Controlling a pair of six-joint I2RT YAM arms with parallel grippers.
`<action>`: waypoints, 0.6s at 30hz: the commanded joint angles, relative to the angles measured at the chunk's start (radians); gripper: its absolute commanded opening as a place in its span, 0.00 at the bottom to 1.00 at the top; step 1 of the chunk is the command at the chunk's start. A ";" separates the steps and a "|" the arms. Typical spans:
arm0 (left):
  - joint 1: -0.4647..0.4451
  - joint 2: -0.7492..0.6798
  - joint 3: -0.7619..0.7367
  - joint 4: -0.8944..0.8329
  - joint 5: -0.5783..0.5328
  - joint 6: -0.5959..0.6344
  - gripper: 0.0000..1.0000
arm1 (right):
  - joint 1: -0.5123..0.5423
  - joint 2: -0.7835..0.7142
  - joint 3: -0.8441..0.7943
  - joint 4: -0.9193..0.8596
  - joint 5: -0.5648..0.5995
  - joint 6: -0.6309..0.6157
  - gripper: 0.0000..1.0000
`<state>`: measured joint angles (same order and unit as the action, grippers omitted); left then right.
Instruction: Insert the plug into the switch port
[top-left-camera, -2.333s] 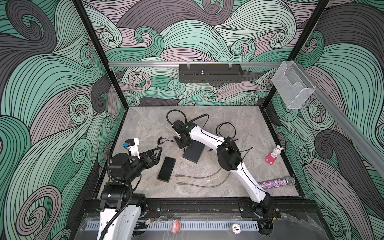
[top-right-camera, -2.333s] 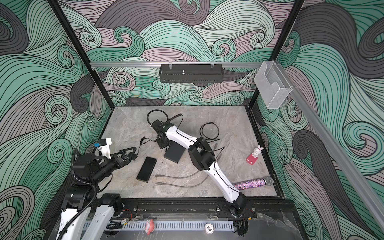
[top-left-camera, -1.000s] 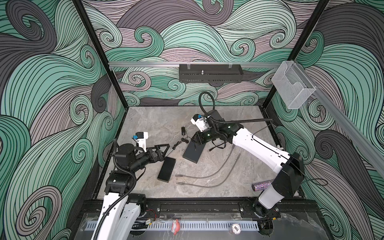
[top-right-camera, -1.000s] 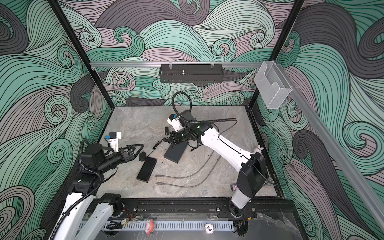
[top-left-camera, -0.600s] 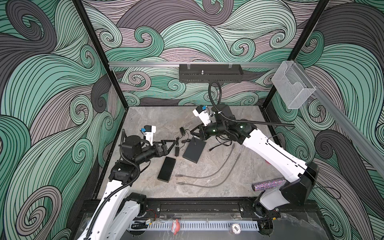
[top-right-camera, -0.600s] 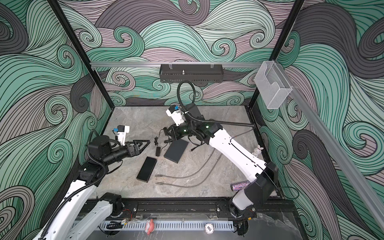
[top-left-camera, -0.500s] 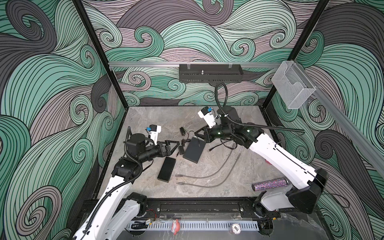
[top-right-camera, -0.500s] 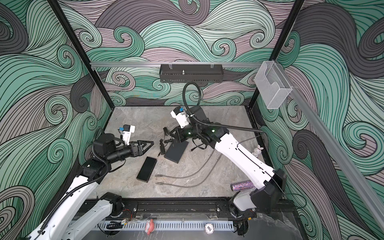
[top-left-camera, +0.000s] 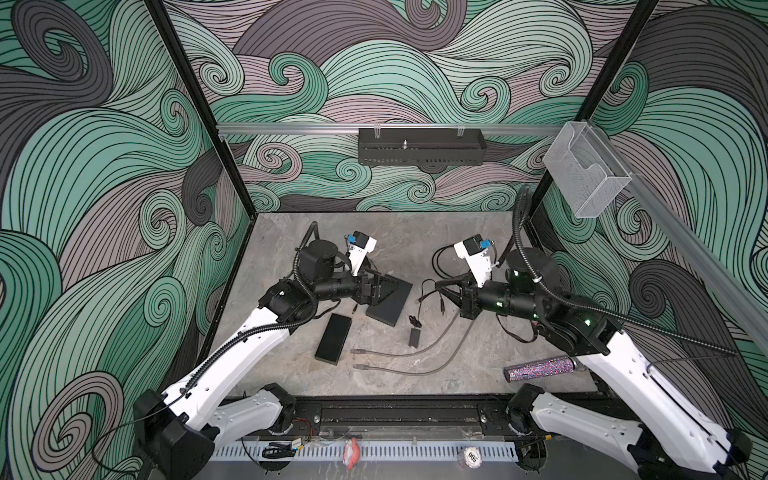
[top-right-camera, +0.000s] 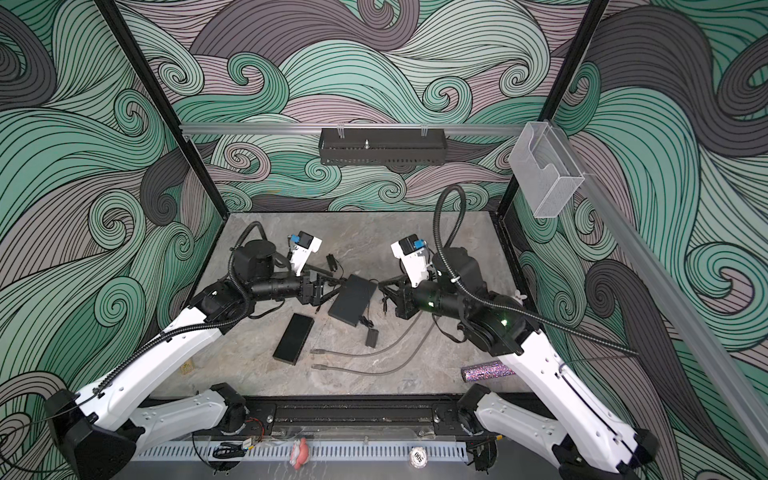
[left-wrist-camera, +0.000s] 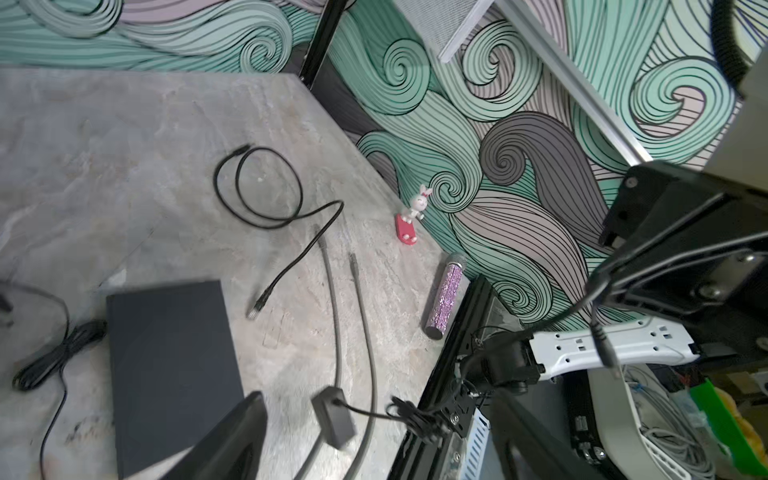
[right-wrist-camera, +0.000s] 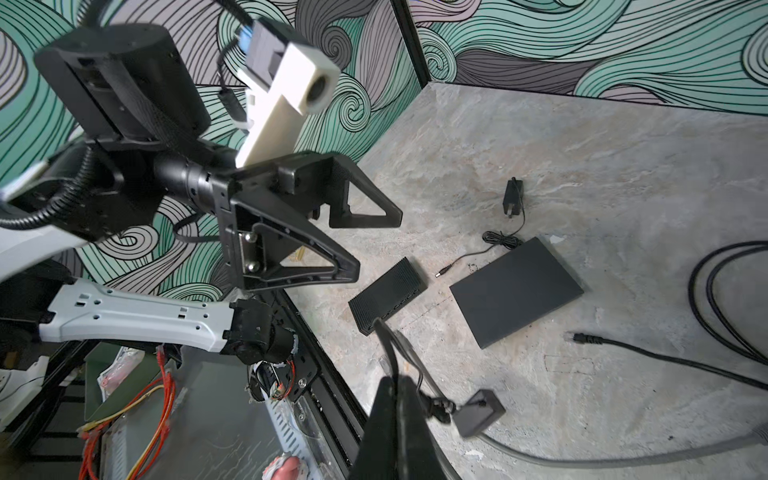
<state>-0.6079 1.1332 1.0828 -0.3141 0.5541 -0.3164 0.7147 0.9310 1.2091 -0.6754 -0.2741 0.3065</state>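
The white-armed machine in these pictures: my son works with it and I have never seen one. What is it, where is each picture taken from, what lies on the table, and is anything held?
It is two white robot arms mounted along one edge of a grey table, each ending in a two-fingered gripper. Two pictures look down from overhead, nearly alike; the other two come from cameras on the arms' wrists. The left gripper is open and empty, by a flat black box. The right gripper is shut on a thin black cable near its plug, which dangles; the cable runs to a small adapter. Also lying there: a ribbed black switch, two grey cables, a glittery tube and a toy rabbit.
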 joint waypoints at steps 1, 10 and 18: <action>-0.052 0.044 0.091 -0.105 -0.011 0.174 0.82 | -0.001 -0.014 -0.070 -0.038 0.087 0.038 0.00; -0.108 0.124 0.235 -0.193 0.036 0.291 0.83 | -0.002 -0.100 -0.091 -0.053 0.163 0.066 0.00; -0.110 0.132 0.172 -0.148 0.081 0.326 0.85 | -0.003 -0.096 -0.060 -0.072 0.229 0.050 0.00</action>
<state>-0.7113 1.2621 1.2739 -0.4572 0.6010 -0.0265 0.7139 0.8326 1.1297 -0.7448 -0.0978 0.3573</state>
